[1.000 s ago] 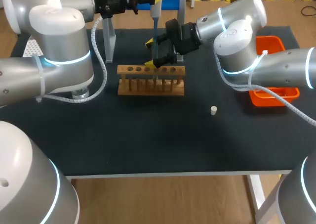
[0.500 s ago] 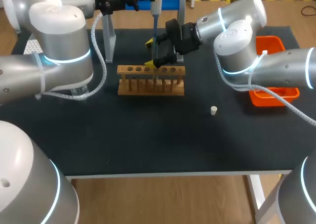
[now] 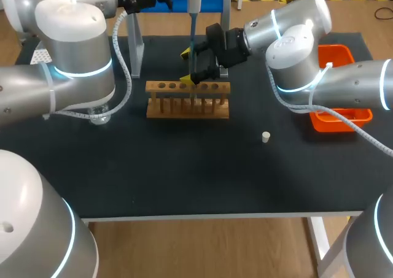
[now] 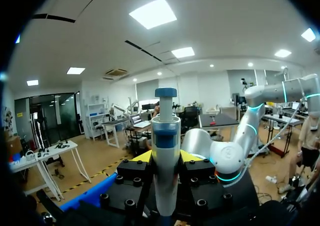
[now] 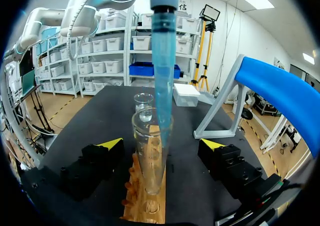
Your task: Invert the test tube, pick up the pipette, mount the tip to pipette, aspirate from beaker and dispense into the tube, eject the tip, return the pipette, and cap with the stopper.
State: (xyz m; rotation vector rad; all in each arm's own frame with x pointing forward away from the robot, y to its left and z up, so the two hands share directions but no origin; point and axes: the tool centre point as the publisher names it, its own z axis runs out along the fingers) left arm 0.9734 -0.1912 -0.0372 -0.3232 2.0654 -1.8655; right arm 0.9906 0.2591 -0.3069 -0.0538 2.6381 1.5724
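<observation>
Holding the pipette [image 4: 165,151] upright in the upper middle of the head view, the left gripper [image 4: 165,157] has its jaws closed on the barrel from both sides. The blue tip [image 5: 161,81] runs down into the mouth of the tube [image 5: 150,158], which stands in the rack [image 3: 187,105] at the centre of the table. The right gripper [image 5: 161,145] sits around the tube with its jaws wide open. Both yellow fingers are well apart from the glass, so it holds nothing.

That open stance is the main hazard (the tube looks only loosely seated in its hole). If the tip leans on the rim or wall when the pipette is raised, it could drag or tilt the tube with nothing to restrain it. A sideways shift of the left arm with the tip inside could crack the glass or knock the tip off its mount. A drop clinging to the tip could fall on the rack on the way to the bin [image 3: 362,115]. Should the right jaws close off-centre, one finger would push the tube against the tip. The stopper [image 3: 265,137] lies alone right of centre and could be knocked away by the right arm before capping.
</observation>
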